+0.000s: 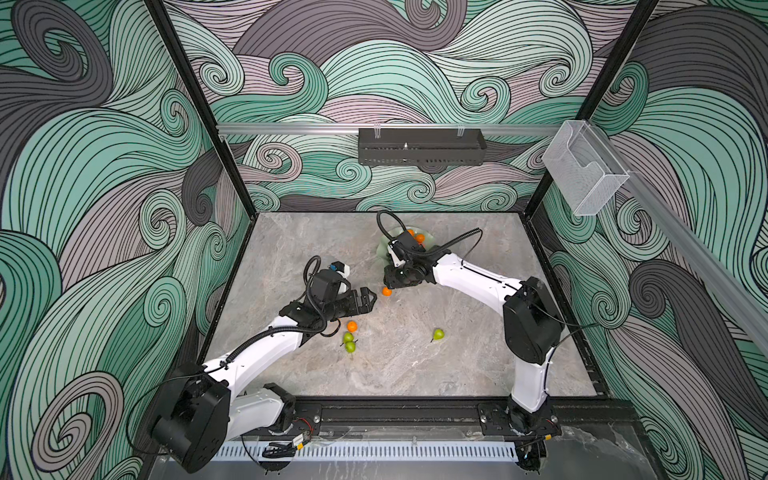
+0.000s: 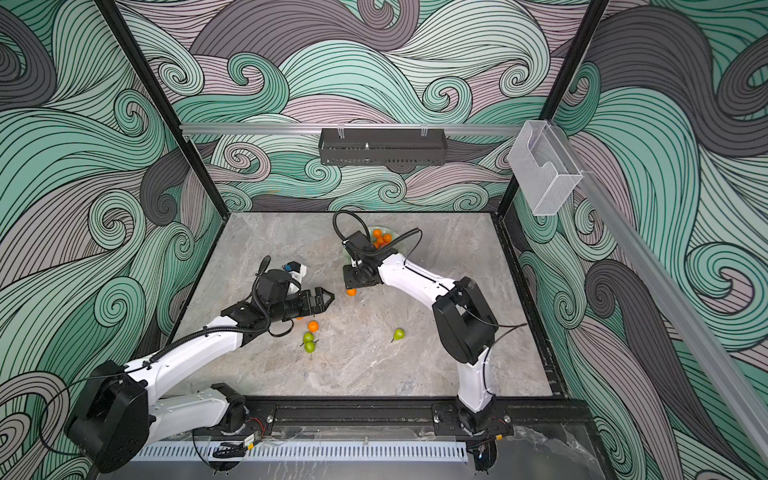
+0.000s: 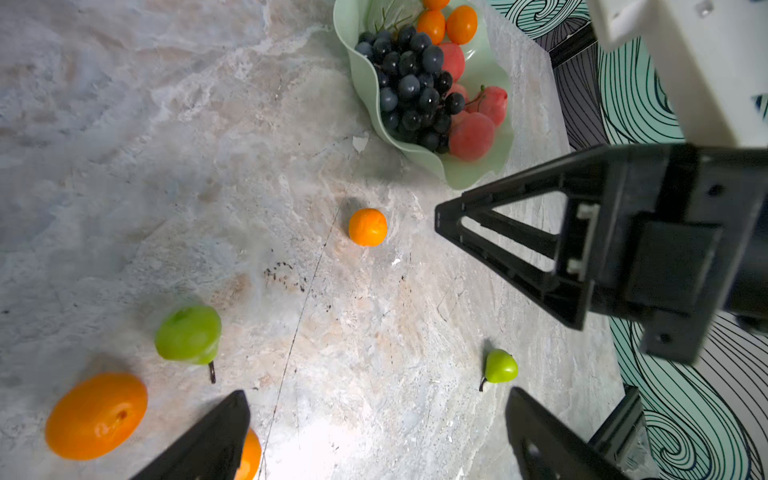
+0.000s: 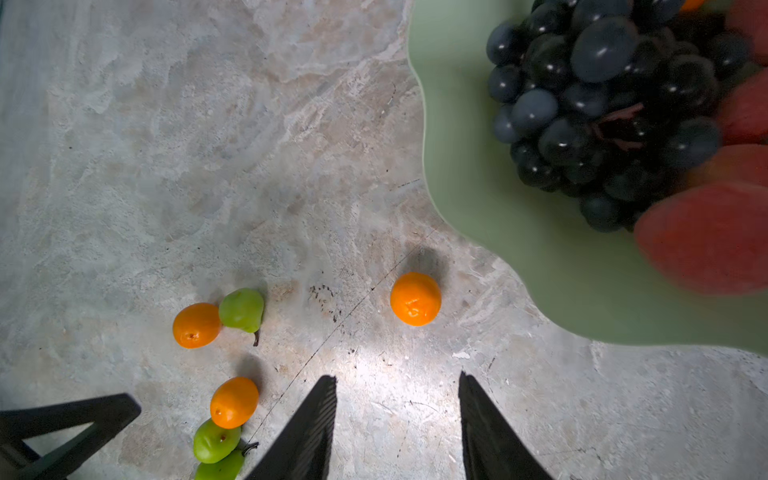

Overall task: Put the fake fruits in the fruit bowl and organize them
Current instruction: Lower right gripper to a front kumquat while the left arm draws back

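Fruit bowl (image 3: 465,176) near counter's far edge, about mid-width. Holds grape bunch (image 3: 411,83), peaches (image 3: 471,137), oranges (image 3: 461,25). Loose orange (image 4: 415,299) on counter near bowl rim, not touching. Second orange (image 1: 352,326) beside two pears (image 1: 350,343) left of centre. Lone pear (image 1: 438,333) right of centre. Right jaws partly open, empty, loose orange just ahead of tips. Left jaws wide open, empty, near pear cluster.

Both arms (image 1: 257,353) have white shells, black joint housings and black ribbed cables (image 1: 459,239). The left hand (image 3: 378,392) and right hand (image 4: 397,376) are black, with triangular open-frame fingers (image 3: 519,187).
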Controlling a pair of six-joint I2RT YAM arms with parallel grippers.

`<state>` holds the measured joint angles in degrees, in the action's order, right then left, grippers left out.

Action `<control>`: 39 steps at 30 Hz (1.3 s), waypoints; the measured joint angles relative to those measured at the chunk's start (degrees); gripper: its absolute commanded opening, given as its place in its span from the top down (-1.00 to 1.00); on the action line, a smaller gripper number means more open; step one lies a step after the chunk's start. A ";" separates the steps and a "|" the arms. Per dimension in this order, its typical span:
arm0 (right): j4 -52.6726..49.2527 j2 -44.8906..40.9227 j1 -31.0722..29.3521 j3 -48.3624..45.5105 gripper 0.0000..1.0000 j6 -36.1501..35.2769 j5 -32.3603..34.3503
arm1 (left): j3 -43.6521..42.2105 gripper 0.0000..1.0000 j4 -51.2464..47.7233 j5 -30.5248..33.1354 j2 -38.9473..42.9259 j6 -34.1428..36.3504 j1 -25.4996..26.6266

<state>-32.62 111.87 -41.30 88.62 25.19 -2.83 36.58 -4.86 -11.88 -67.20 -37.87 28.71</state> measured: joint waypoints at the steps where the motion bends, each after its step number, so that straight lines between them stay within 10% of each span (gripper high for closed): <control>1: -0.46 1.20 -0.02 1.01 0.01 0.04 0.00 | -0.20 -0.97 0.20 -0.07 0.26 -0.24 0.00; 39: -9.77 18.47 -0.24 14.84 0.11 0.22 1.29 | -0.26 -0.97 -2.08 5.27 -0.02 -6.34 -0.50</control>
<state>-42.39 130.34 -41.54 103.46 25.41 -1.54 36.32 -6.94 -6.61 -67.22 -44.21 28.21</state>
